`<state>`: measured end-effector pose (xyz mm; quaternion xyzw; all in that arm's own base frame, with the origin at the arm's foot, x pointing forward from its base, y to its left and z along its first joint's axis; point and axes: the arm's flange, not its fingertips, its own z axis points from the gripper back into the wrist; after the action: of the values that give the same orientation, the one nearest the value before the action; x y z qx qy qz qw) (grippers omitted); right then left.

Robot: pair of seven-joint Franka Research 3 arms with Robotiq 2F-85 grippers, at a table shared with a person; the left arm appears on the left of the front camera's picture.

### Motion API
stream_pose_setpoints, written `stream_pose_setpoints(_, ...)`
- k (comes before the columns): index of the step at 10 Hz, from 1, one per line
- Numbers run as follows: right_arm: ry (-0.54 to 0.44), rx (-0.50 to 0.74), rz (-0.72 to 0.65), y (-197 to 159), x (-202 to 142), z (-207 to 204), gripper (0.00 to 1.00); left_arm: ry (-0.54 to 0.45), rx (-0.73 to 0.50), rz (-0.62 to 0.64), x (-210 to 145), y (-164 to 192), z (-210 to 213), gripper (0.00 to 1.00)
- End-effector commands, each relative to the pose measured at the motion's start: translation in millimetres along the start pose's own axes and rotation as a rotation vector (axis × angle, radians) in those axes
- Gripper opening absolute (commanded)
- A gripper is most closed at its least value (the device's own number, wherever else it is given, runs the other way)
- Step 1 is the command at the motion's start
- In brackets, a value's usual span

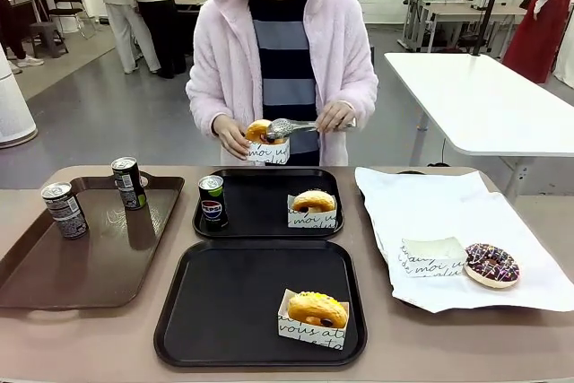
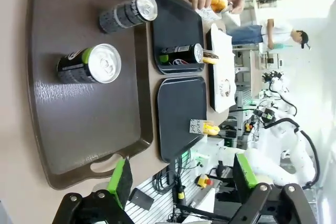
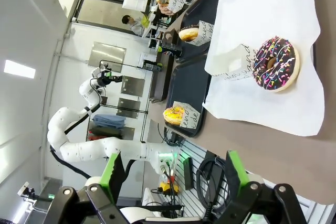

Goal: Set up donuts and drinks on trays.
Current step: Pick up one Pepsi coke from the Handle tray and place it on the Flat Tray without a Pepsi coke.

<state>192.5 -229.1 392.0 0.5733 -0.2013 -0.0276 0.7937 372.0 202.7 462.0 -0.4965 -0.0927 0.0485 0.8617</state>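
Four donuts: a golden donut held by the person, a second golden one on the far tray, a yellow-iced one on the near tray, and a chocolate-sprinkled one on paper. Three of the four sit in printed sleeves.

Three cans: two with green-white marks, one Pepsi.

Three black trays.

One brown tray.

One empty sleeve.

One white paper sheet.

One pair of tongs.

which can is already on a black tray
The Pepsi can, on the far black tray; the other two cans stand on the brown tray.
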Motion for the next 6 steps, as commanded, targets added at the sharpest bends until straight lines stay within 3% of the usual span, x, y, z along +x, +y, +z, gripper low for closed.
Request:
stream_pose_setpoints(1, -0.021, 0.021, 0.021, 1, 2, -1, 1.0, 0.004, -0.06, 0.032, 8, 25, 14, 1.0)
stream_pose_setpoints(4, -0.021, 0.021, 0.021, 1, 2, -1, 1.0, 0.034, -0.064, 0.096, 4, 60, 16, 1.0)
stream_pose_setpoints(6, -0.021, 0.021, 0.021, 1, 2, -1, 1.0, 0.033, -0.055, 0.099, -3, 57, 12, 1.0)
